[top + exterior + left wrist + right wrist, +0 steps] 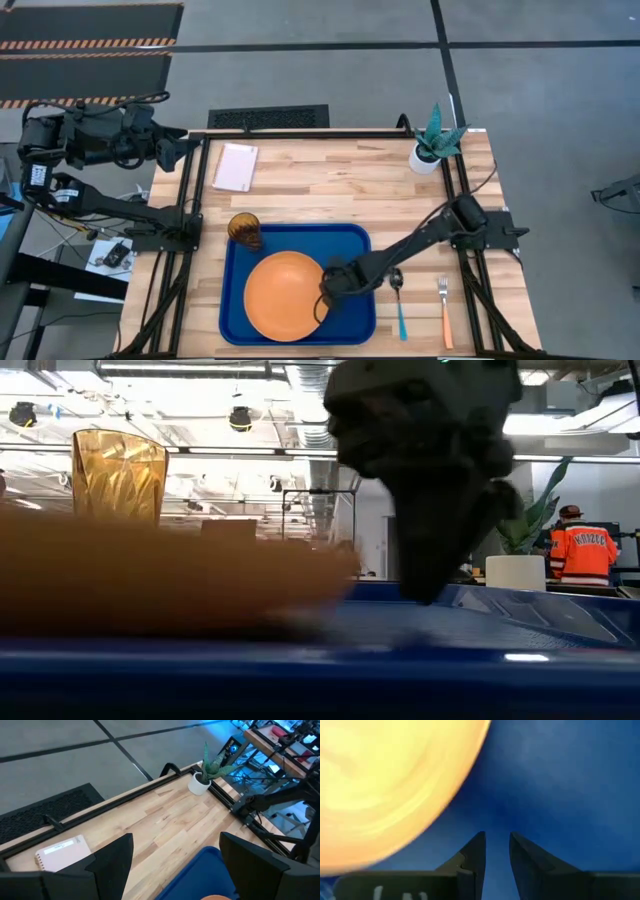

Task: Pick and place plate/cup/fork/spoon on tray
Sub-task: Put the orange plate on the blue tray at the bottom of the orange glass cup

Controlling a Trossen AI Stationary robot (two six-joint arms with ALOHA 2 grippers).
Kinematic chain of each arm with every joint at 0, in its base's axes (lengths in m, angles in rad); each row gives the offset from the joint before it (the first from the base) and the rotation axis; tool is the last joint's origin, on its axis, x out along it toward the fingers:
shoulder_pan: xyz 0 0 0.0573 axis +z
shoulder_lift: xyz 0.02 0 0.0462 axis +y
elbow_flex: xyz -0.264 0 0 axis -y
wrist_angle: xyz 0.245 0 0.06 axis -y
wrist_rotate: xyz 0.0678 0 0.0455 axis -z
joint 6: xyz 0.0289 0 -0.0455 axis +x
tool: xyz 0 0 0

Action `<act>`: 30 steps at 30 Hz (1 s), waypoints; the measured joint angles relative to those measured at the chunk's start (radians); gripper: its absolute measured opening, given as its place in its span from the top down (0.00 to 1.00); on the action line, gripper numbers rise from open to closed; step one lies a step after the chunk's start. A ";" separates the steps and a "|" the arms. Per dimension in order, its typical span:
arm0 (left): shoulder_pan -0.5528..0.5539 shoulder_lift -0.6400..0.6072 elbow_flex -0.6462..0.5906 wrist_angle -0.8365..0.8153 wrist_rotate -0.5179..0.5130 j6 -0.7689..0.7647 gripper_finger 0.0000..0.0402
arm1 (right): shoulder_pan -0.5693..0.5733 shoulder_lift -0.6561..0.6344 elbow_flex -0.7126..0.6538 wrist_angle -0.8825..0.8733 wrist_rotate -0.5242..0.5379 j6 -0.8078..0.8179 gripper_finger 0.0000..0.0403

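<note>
The orange plate [287,296] lies flat in the blue tray [350,240]; it also shows in the right wrist view [395,780]. My right gripper [325,296] points down just off the plate's right edge, over the tray floor [560,780]. Its fingers [475,852] stand a little apart with nothing between them. The amber cup [244,230] stands upright at the tray's far left corner. The spoon [399,300] and the fork [444,310] lie on the table right of the tray. My left gripper [190,140] waits open beyond the table's far left corner.
A pale notepad [236,166] lies at the far left of the table. A white pot with a green plant [432,148] stands at the far right corner. Bare wood lies between them and the tray. A person in an orange vest [583,550] stands in the room behind.
</note>
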 joint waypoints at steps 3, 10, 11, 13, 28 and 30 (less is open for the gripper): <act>0.000 0.000 0.000 0.000 0.000 0.000 0.30 | -0.009 0.022 0.001 0.076 -0.001 -0.018 0.73; 0.000 0.000 0.000 0.000 0.001 -0.002 0.30 | -0.029 0.031 0.003 0.181 -0.002 -0.019 0.74; 0.000 0.000 0.000 0.000 0.001 -0.002 0.30 | -0.034 0.031 0.002 0.171 -0.003 -0.019 0.74; 0.000 0.000 0.000 0.000 0.001 -0.002 0.30 | -0.039 0.031 0.002 0.163 -0.005 -0.019 0.74; 0.000 0.000 0.000 0.000 0.000 0.010 0.30 | -0.057 0.031 0.002 0.307 0.017 -0.132 0.74; 0.000 0.000 0.000 0.000 0.000 0.011 0.30 | -0.072 0.031 0.002 0.299 0.019 -0.134 0.74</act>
